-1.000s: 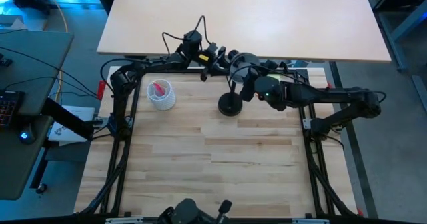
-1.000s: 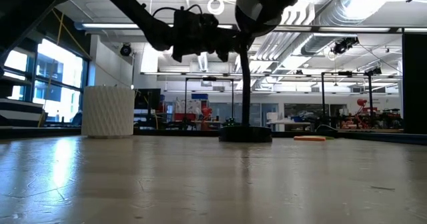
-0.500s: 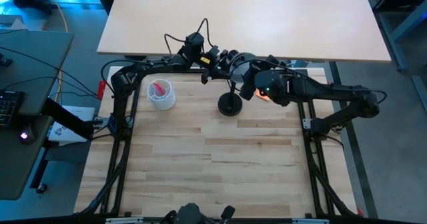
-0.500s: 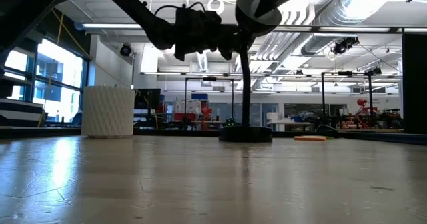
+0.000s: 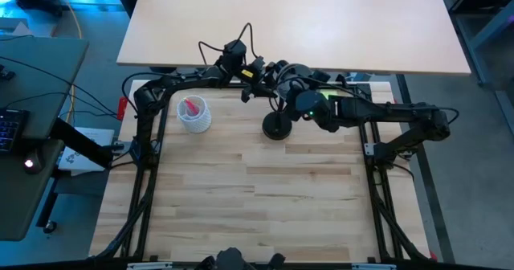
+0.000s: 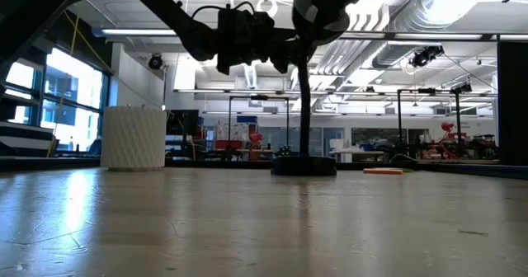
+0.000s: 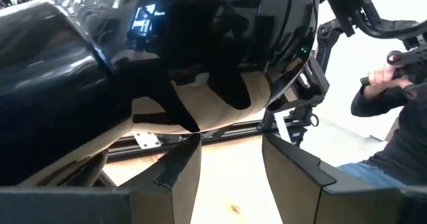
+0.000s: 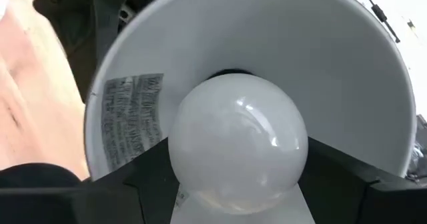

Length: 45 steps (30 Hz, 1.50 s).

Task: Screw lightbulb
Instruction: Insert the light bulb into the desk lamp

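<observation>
Right gripper (image 8: 233,204) gripped the lightbulb (image 8: 237,141) inside the lamp shade (image 8: 347,64) at the table's far edge; it looked to need straight, gentle turning.

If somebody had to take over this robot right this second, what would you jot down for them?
Right gripper: closed on the lightbulb, holding it up inside the white interior of the lamp shade.
Left gripper: fingers part open just beside the glossy black outside of the lamp head, apparently steadying it.
Desk lamp base stands at the back of the table; white cup off to its left, not involved.
Done: bulb brought to the socket.
Left: whether it is threaded at all cannot be seen; probably keep turning, then let go.
</observation>
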Available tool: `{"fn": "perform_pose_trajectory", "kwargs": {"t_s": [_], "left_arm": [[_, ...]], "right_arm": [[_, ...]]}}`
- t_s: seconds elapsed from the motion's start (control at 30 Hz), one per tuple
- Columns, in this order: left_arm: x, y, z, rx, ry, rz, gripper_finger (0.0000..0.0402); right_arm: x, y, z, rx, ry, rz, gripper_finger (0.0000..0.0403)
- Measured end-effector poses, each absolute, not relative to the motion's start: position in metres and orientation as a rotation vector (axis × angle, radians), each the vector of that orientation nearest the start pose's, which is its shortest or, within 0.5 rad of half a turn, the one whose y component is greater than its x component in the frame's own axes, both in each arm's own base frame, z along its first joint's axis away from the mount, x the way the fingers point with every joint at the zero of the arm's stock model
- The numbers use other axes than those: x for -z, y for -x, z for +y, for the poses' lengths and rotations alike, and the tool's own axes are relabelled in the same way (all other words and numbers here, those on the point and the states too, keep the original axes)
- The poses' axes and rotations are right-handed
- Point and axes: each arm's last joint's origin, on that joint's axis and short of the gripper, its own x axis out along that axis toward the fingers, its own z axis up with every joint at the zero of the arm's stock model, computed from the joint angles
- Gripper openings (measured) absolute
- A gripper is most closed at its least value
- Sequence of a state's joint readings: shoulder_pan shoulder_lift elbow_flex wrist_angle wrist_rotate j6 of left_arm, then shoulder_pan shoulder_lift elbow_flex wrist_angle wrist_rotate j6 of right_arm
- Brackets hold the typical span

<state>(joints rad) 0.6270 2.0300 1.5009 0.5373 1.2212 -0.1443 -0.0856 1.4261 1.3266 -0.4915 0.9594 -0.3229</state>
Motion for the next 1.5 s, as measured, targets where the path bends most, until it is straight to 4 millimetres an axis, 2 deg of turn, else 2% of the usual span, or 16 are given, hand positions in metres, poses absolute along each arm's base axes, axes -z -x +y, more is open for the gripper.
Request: {"fn": "perform_pose_trajectory", "kwargs": {"t_s": [0.47,0.73,0.87,1.03,1.23,1.5], "left_arm": [[-0.269,-0.394,0.229,0.668,0.133,0.043,0.0154],[-0.272,-0.394,0.23,0.668,0.122,0.028,0.0154],[-0.269,-0.392,0.233,0.657,0.103,0.032,0.0154],[-0.262,-0.383,0.25,0.581,0.116,0.067,0.0154],[-0.248,-0.355,0.287,0.419,0.129,0.134,0.0154],[-0.263,-0.329,0.322,0.333,0.005,0.019,0.0154]], "right_arm": [[-0.353,-0.297,-0.059,0.922,0.524,0.729,0.0257],[-0.353,-0.295,-0.062,0.971,0.464,0.711,0.0257],[-0.36,-0.292,-0.062,1.0,0.442,0.718,0.0257],[-0.371,-0.289,-0.062,0.998,0.406,0.703,0.0257],[-0.369,-0.29,-0.061,0.931,0.387,0.71,0.0257],[-0.369,-0.29,-0.071,0.935,0.365,0.706,0.0257]]}}
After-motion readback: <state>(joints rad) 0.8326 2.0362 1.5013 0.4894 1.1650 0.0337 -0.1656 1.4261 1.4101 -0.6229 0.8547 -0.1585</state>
